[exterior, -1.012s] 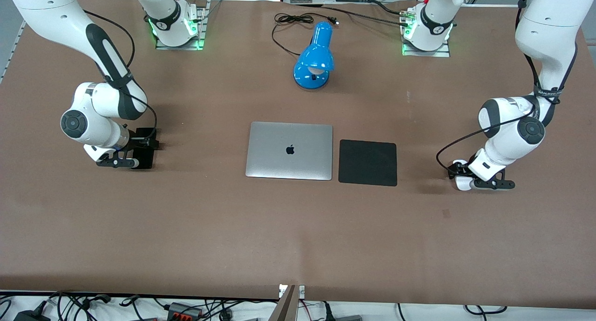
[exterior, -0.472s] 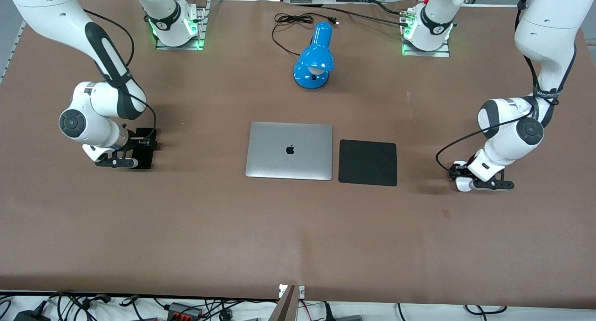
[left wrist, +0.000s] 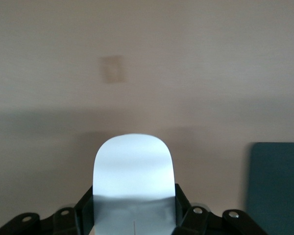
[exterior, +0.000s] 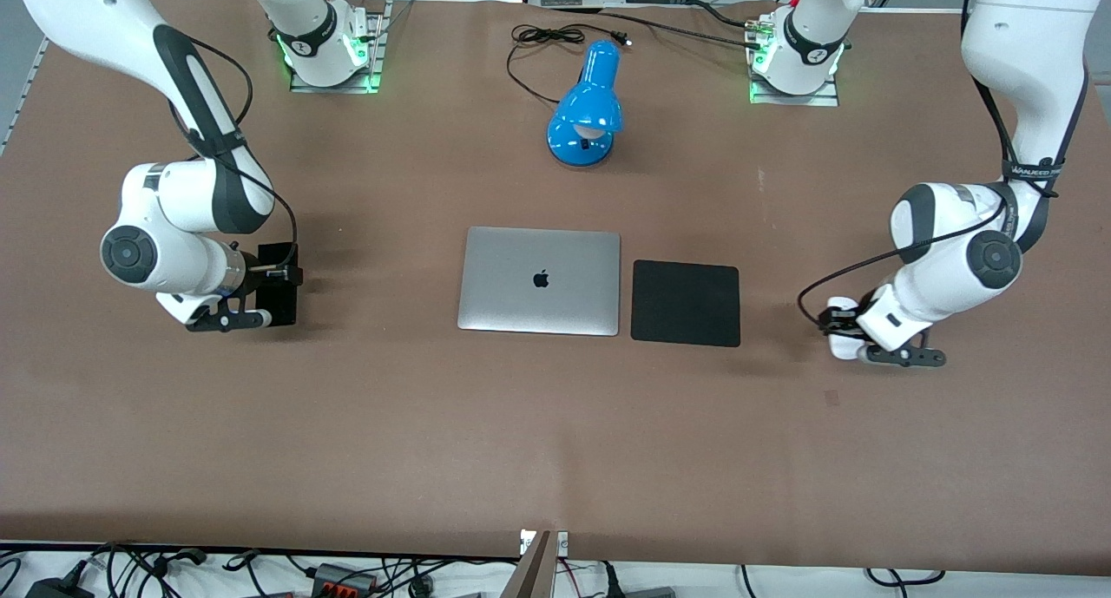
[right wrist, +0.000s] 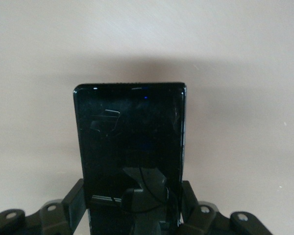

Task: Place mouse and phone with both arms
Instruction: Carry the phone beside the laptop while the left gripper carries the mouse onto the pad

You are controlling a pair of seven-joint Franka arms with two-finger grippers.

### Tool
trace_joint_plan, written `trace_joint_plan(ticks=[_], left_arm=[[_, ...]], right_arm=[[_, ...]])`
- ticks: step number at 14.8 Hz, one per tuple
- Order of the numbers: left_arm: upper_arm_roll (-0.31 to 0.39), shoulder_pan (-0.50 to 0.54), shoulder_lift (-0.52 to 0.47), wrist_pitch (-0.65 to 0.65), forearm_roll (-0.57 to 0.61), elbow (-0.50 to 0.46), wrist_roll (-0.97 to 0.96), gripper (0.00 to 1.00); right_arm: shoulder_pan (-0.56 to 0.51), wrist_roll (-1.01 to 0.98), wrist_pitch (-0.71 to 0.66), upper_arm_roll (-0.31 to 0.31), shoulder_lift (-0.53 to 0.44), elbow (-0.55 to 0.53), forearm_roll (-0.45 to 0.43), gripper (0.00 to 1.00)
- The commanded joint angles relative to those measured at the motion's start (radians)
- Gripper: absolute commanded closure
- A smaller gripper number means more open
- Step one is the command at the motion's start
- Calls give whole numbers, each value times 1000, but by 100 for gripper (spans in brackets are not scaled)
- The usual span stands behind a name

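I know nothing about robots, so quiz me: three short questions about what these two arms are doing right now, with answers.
1. True or false: the left claw grips the mouse.
2. What does the right claw hold? A) lamp B) phone C) laptop
3. What black thing lies beside the laptop, toward the left arm's end?

Key: 1 true; 2 B; 3 the mouse pad.

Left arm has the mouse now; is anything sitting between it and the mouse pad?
Nothing visible does. The left end effector holds the mouse over bare table toward the left arm's end, and the mouse pad beside the laptop has nothing on it.
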Motion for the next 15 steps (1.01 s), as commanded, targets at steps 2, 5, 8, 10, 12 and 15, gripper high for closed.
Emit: trace_joint_plan(ticks=[2, 5, 8, 10, 12, 15], left_arm=[[-114, -52, 1, -36, 16, 9, -271, 71], [-105, -177, 30, -34, 22, 24, -412, 71], [-107, -253, 93, -25, 135, 23, -454, 71], [-107, -277, 116, -16, 241, 24, -518, 71], [-107, -277, 127, 10, 310, 23, -549, 71], [-107, -276, 155, 60, 312, 17, -549, 71]], right_arm=[[83, 177, -23, 26, 36, 51, 26, 79], [171, 354, -22, 28, 80, 91, 28, 79], [247, 487, -3, 28, 119, 118, 29, 79], [292, 579, 46, 28, 151, 125, 29, 78], [320, 653, 77, 28, 174, 123, 32, 78], [341, 670, 96, 28, 199, 119, 69, 78]])
